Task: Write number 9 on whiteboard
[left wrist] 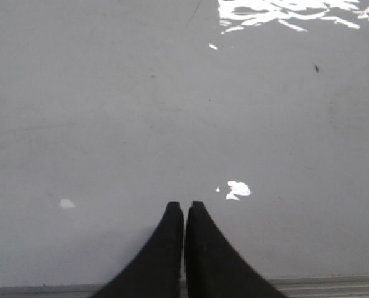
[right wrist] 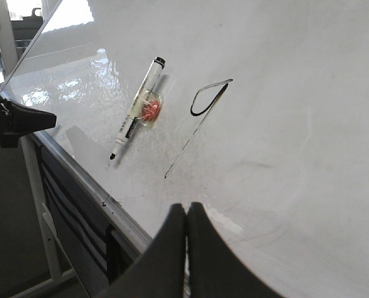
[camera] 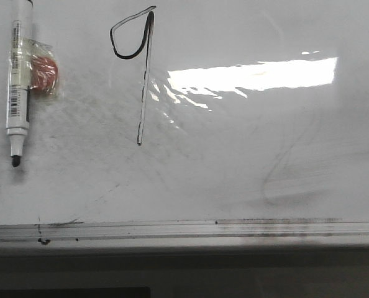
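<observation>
A thin black number 9 [camera: 140, 68] with a small angular loop and a long slanted stem is drawn on the glossy whiteboard [camera: 234, 161]. It also shows in the right wrist view [right wrist: 200, 115]. A white marker [camera: 18, 81] with its black tip bare lies on the board to the left, with a red round thing in clear wrap [camera: 43, 73] beside it. My left gripper [left wrist: 184, 206] is shut and empty over bare board. My right gripper [right wrist: 187, 208] is shut and empty near the board's lower edge. Neither gripper shows in the front view.
A dirty metal edge rail [camera: 184, 231] runs along the board's near side. A bright glare patch [camera: 259, 76] and a faint grey erased smear [camera: 290, 180] lie right of the figure. The left arm's dark end [right wrist: 13, 121] shows off the board's edge.
</observation>
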You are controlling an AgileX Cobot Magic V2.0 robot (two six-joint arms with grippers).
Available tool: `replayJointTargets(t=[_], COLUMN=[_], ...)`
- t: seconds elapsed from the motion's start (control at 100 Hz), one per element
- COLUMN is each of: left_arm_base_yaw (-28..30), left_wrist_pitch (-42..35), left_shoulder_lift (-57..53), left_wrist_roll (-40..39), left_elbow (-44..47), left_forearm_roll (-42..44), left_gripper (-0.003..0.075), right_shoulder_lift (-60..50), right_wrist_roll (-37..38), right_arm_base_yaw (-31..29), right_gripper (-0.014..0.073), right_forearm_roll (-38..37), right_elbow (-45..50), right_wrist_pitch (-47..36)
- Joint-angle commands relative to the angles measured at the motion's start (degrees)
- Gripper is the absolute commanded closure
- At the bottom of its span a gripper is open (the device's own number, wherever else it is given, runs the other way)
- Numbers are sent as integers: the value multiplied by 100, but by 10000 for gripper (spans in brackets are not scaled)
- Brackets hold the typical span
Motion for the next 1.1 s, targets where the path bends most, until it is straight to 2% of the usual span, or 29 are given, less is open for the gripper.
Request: replayJointTargets(t=[0.0, 0.3, 0.43, 0.55, 0.65, 0.8, 0.97, 1.089], left_arm_base_yaw=[17, 17, 17, 17, 17, 17, 17, 17], left_wrist_pitch=[-243, -243, -243, -243, -243, -243, -243, -243], left_shoulder_lift=[-155, -155, -155, -155, -155, -155, -155, -155], left_wrist_roll=[15, 15, 15, 15, 15, 15, 15, 15], left_elbow=[233, 233, 233, 233, 233, 233, 233, 233], left_forearm_roll=[-51, -51, -51, -51, -51, -51, -51, -51], left_gripper=[741, 741, 741, 741, 741, 741, 741, 741], right_shoulder_lift=[41, 41, 41, 93, 255, 339, 213, -40], right_wrist_roll=[-31, -31, -31, -31, -31, -6, 110, 432], right_arm_base_yaw=[6, 6, -4, -256, -867, -2212, -3636, -4304], right_gripper=[658, 658, 658, 658, 658, 658, 658, 658], right_forearm_roll=[-76, -76, -325, -325, -282, -171, -159, -159], right_elbow=[-162, -162, -162, -31, 261, 623, 827, 1122], right_wrist_pitch=[-419, -419, -419, -734, -1540, -2523, -2392, -2398])
